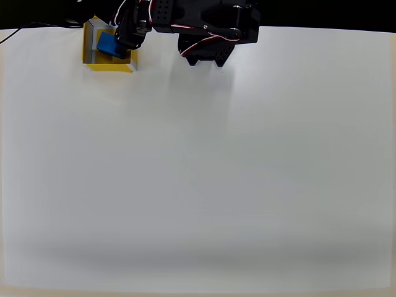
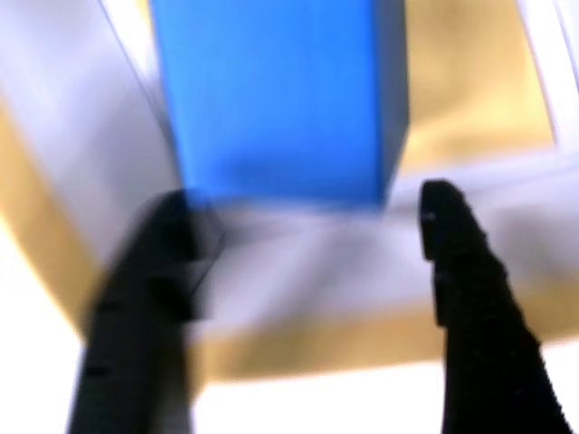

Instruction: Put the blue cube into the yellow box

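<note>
The yellow box (image 1: 87,48) sits at the table's far left corner in the overhead view. The blue cube (image 1: 109,44) rests inside it, slightly askew. My black gripper (image 1: 128,36) hangs over the box's right side, just beside the cube. In the blurred wrist view the blue cube (image 2: 280,99) lies on the floor of the yellow box (image 2: 470,99), just past my fingertips. My gripper (image 2: 308,203) is open, its two dark fingers (image 2: 470,298) spread no wider than the cube and holding nothing.
The arm's black base (image 1: 207,28) stands at the table's back edge, right of the box. The white tabletop (image 1: 204,173) stretches wide in front.
</note>
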You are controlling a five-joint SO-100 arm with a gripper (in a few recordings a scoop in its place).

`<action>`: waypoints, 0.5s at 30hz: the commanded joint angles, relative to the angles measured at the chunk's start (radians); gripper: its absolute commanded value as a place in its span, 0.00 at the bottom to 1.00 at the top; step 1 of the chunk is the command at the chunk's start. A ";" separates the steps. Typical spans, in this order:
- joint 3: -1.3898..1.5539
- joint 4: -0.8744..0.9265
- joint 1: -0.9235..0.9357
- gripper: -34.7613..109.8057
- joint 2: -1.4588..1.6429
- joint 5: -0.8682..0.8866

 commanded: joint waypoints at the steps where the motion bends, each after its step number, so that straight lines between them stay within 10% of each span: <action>1: -0.278 0.206 0.026 0.29 0.072 -0.040; 15: -0.383 0.397 -0.186 0.24 0.272 -0.126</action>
